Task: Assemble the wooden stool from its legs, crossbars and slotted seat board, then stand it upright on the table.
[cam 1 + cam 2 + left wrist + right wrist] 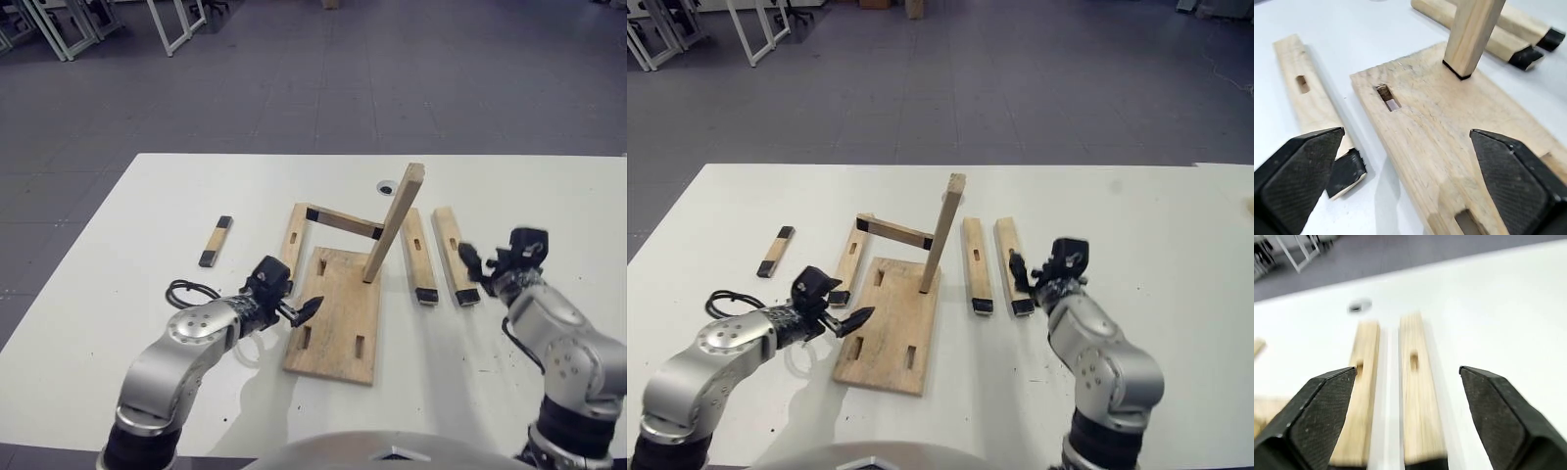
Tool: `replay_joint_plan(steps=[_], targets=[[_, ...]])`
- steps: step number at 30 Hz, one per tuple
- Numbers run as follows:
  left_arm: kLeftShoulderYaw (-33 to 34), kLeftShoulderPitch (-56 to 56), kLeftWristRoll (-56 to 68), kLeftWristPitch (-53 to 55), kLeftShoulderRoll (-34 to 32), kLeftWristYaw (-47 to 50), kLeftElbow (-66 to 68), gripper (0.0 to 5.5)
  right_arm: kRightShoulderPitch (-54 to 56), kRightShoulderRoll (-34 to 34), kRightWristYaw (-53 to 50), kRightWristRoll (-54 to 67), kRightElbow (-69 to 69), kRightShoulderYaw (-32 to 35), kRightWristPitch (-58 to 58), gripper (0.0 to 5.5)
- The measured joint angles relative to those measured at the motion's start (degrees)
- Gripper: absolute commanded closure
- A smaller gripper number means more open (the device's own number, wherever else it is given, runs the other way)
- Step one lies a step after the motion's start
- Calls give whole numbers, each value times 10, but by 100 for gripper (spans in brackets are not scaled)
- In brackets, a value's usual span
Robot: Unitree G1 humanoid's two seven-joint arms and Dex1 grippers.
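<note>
Roughly early stage, I judge: seat board [333, 318] flat on table [147, 294], one leg [395, 220] upright in slot, crossbar [343, 222] jutting from it in the air above leg lying beside board [292, 235]. Three loose legs [418, 255] and short crossbar [216, 241] left to fit. Left tool [299, 294] wide at board edge; right tool [495, 257] wide over loose legs.

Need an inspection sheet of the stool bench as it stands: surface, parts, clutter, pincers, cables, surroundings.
Surface: white table, with a round grommet hole near its far edge.
Job's things: seat board lies flat. The upright leg stands slightly tilted in a far slot. The long crossbar juts from it, its free end in the air above the lying leg left of the board. Two loose legs lie side by side right of the board. The short crossbar lies apart, far left.
Clutter: nothing seen.
Grippers: left pincer open at the board's left edge; right pincer open by the loose legs' near ends.
Cables: black cable loop by the left wrist.
Surroundings: grey floor, white frames far behind.
</note>
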State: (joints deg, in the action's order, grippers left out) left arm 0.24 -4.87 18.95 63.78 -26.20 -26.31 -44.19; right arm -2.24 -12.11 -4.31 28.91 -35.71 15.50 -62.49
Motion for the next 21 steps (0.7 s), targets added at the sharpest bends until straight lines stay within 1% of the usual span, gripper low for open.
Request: replay_joint_plan(steps=[2, 4, 8, 12, 15, 21], targets=[[21, -11, 10, 21, 0, 6, -12, 75, -46, -15, 27, -18, 14, -9, 26, 164], [21, -18, 6, 13, -6, 9, -4, 75, -61, -22, 48, -27, 45, -15, 55, 164], [-18, -42, -64, -87, -58, 20, 88, 75, -70, -47, 94, -62, 113, -47, 106, 164], [-42, -60, -105, -178, -64, 25, 170, 75, -41, -71, 126, -95, 165, -85, 146, 164], [-52, -58, -114, -215, -63, 25, 194, 75, -17, -83, 143, -117, 213, -102, 176, 217], [-73, -60, -103, -204, -51, 16, 179, 75, 3, -84, 162, -130, 260, -99, 209, 336]])
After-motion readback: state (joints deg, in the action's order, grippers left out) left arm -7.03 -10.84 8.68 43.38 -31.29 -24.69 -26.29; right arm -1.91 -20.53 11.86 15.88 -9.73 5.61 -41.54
